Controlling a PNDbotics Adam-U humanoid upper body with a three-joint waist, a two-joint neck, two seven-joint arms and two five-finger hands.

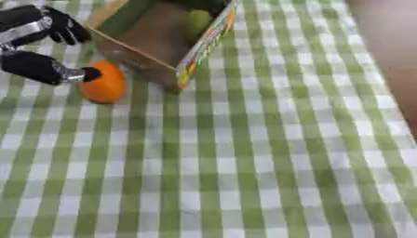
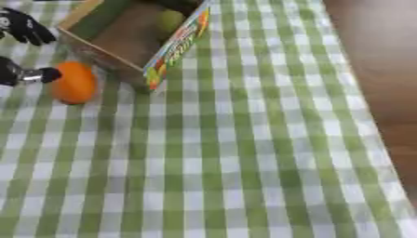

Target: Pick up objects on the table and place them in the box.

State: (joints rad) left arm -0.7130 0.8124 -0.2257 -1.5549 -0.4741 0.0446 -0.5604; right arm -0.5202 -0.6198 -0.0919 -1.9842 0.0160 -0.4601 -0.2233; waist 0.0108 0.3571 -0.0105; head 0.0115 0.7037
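An orange fruit (image 1: 104, 82) lies on the green-and-white checked cloth, just left of the box's near corner. The cardboard box (image 1: 146, 44) stands open at the top, with a colourful printed side panel (image 1: 208, 39). Something yellow-green (image 1: 198, 21) shows inside it. My left hand (image 1: 32, 66) comes in from the upper left. Its thumb tip (image 1: 90, 73) hovers above the orange's left side, while its fingers (image 1: 63, 29) hang spread well above the fruit and do not close round it. My right hand shows in no view.
The checked tablecloth (image 1: 244, 162) covers the whole near and middle table. Its right edge runs down beside a brown wooden floor (image 2: 374, 56).
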